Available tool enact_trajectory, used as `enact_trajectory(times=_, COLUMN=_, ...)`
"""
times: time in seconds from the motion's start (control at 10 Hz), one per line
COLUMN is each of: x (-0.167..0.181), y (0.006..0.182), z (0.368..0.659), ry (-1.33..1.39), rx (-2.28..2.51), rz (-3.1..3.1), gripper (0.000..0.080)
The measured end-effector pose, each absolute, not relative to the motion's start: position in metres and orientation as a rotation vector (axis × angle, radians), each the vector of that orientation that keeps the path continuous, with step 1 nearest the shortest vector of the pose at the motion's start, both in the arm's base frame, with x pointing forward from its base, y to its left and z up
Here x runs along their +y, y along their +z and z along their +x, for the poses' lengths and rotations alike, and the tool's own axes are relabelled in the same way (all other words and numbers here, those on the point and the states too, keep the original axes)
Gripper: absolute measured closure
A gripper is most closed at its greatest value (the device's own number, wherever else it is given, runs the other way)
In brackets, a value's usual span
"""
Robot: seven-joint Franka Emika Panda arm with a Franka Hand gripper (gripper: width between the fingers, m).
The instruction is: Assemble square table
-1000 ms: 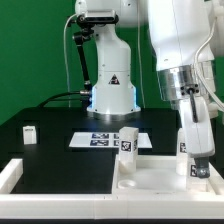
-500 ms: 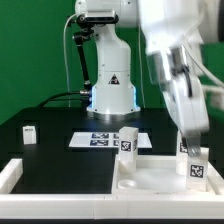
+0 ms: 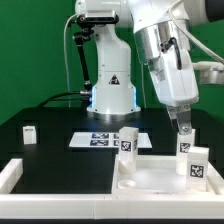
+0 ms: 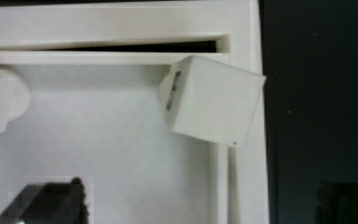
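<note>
The square table's white slab (image 3: 158, 178) lies at the front, inside the rail frame. One tagged white leg (image 3: 128, 143) stands at its far left corner. A second tagged leg (image 3: 192, 160) stands upright at its right side. A third, small leg (image 3: 30, 134) stands apart on the black surface at the exterior view's left. My gripper (image 3: 183, 126) hangs just above the right leg, open and empty. In the wrist view my gripper (image 4: 201, 204) has its dark fingers (image 4: 51, 202) wide apart over the slab (image 4: 96, 150), with a leg (image 4: 213, 100) beyond them.
The marker board (image 3: 104, 140) lies flat behind the slab. The white rail frame (image 3: 14, 174) edges the black surface at the front left. The robot base (image 3: 112, 90) stands at the back before a green backdrop.
My gripper was down around the right leg one second ago. It has let go and risen, and the leg stays standing on the slab.
</note>
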State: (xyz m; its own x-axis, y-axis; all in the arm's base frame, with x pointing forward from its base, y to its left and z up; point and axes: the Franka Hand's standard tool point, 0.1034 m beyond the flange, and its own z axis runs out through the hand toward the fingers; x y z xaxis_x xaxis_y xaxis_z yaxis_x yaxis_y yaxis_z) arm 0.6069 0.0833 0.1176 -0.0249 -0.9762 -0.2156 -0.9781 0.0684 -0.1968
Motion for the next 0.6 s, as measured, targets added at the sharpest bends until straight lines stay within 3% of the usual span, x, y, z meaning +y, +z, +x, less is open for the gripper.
enact_trajectory(times=0.3, x=0.082, y=0.117, z=0.606, ry=0.005, rx=2.049, rz=-1.976, gripper=0.0150)
enact_trajectory(times=0.6, x=0.032, y=0.134, z=0.568, ry=-0.055, rx=1.883, rz=-2.121, gripper=0.0150)
